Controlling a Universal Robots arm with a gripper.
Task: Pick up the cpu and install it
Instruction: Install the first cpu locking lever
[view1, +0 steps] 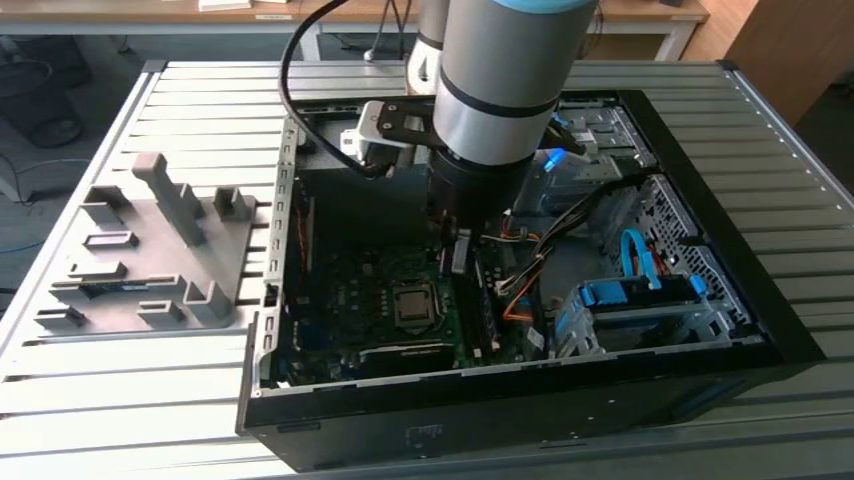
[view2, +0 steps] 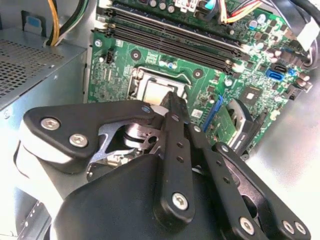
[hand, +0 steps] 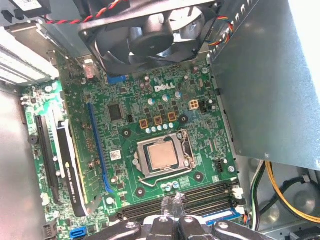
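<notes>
Tan-grey metal cpu (hand: 163, 155) seated mid-motherboard (hand: 130, 115) | light, stiff, fragile; grip its edges | your claw (hand: 172, 206) pressed together, empty.

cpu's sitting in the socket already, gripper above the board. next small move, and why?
Probably a short straight lift, clear of the case. In the first wrist view the cpu lies flat inside the socket frame, with the gripper apart from it, over the memory slots. The fingertips look closed on nothing, so the placing seems done. The socket's latch state I cannot tell.
</notes>
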